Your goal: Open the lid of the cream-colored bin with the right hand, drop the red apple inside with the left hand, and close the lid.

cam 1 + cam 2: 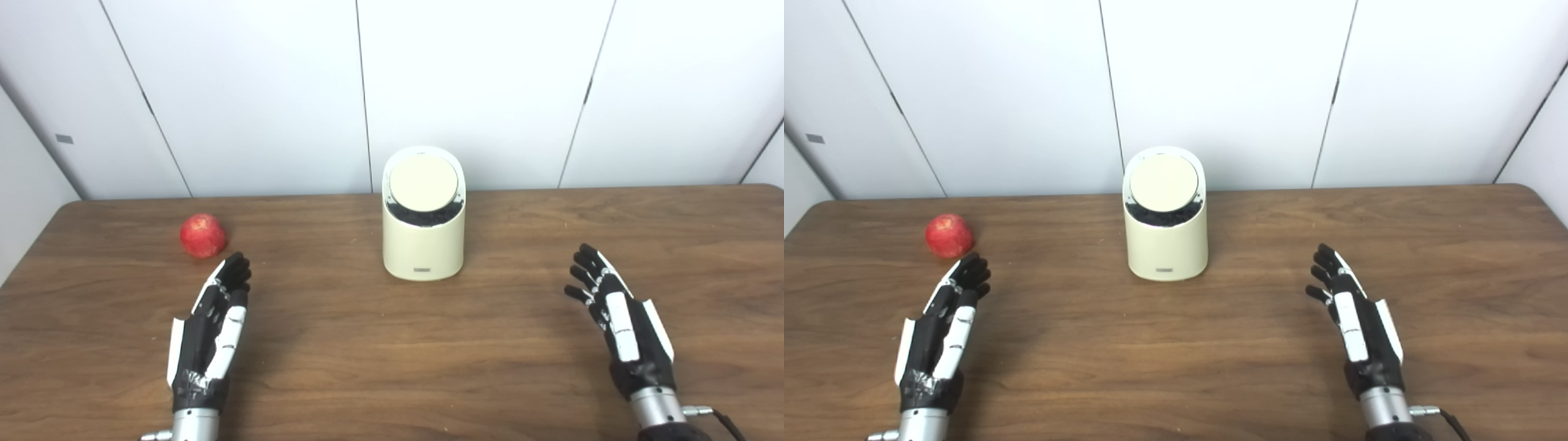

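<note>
A cream-colored bin (423,245) stands upright at the back middle of the table. Its round lid (424,180) lies in the slanted top, with a dark gap below its front edge. A red apple (203,235) rests on the table at the back left. My left hand (215,318) is open and empty, its fingertips just in front and to the right of the apple, not touching it. My right hand (615,312) is open and empty, well to the right of the bin and nearer to me.
The brown wooden table (392,343) runs to a white panelled wall (478,86) behind the bin. The table's rounded back corners show at left and right.
</note>
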